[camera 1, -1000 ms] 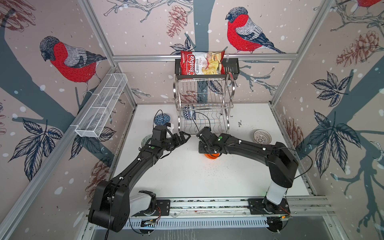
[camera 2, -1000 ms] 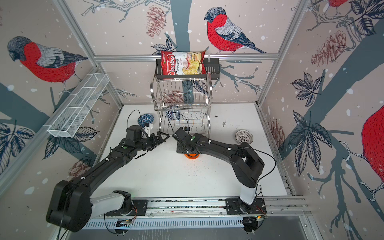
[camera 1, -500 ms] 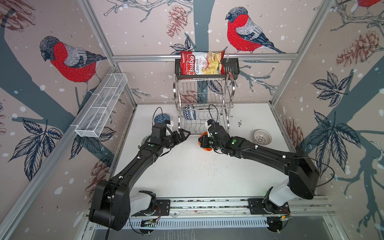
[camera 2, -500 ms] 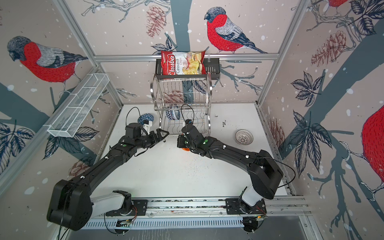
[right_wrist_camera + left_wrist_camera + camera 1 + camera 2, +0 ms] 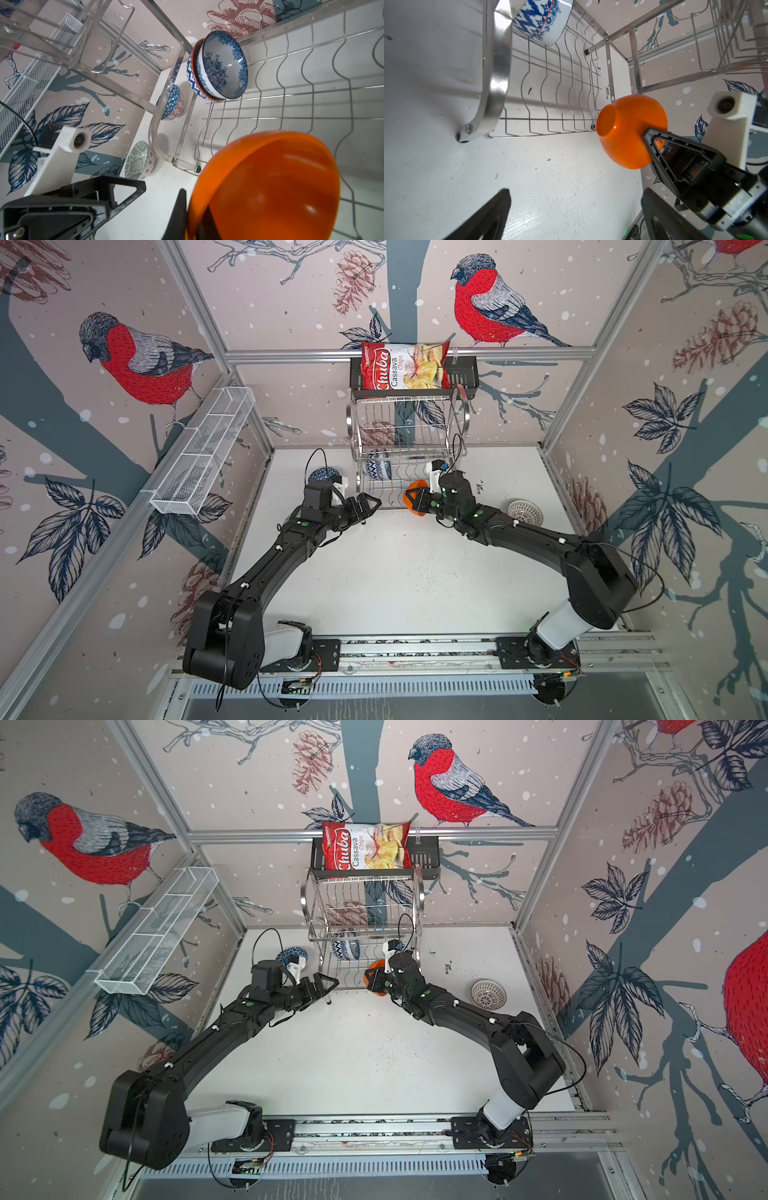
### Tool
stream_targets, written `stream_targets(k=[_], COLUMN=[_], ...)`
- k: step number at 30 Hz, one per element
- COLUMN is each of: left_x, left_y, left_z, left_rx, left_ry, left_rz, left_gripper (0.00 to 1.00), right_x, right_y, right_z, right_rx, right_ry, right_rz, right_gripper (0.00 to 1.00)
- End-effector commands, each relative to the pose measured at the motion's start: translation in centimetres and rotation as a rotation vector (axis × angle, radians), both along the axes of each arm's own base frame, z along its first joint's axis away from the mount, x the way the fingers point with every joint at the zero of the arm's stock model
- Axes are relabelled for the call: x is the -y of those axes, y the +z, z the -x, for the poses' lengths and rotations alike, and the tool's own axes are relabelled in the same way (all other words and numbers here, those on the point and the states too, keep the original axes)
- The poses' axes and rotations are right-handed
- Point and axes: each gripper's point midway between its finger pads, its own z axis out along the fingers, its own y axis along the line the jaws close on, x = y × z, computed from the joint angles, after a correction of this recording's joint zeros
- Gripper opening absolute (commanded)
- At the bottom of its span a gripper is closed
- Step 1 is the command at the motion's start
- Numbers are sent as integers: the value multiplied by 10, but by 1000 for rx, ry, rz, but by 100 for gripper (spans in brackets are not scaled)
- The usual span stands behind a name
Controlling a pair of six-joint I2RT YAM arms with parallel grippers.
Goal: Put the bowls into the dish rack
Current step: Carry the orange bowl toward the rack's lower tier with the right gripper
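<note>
White table (image 5: 395,572): dish rack (image 5: 409,439), blue bowl (image 5: 322,477), pale bowl (image 5: 525,512) (dark specks (image 5: 480,486)).

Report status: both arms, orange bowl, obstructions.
Left gripper jaws open, empty. Right gripper jaws shut on orange bowl rim, at dish rack lower tier. Free slots unobstructed; blue bowls nested at left end.

Bright even light, soft shadows beside the dish rack (image 5: 497,68), steel glare (edges bend), foreground seemingly soft.
</note>
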Motion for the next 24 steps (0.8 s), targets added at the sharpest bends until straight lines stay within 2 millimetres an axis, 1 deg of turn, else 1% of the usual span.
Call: stream_targets(k=[1,5,8,11,14,17,24], left_x=[8,12,15,15,15,15,16], left_y=[15,23,24,22,21,16,15], left_z=[-9,-19,-24,-29,-33,-36,-38], left_rx=[68,65,65,65,63,45,47], left_ry=[-29,-16,-27,-30,-13,-6,-18], left_rz=[54,107,112,89,105,117,90], left_gripper=[98,98,98,98,98,98,98], right_x=[-12,-13,-15,-17,-20,-22,-26], right_y=[22,21,20,19,18,16,16], right_z=[-6,-16,-23,-28,-35,-43,-64], right_rx=[59,56,60,71,67,57,42], right_ry=[62,80,93,102,122,135,140], right_rz=[-121,-175,-210,-244,-280,-301,-395], right_gripper=[0,0,0,0,0,0,0])
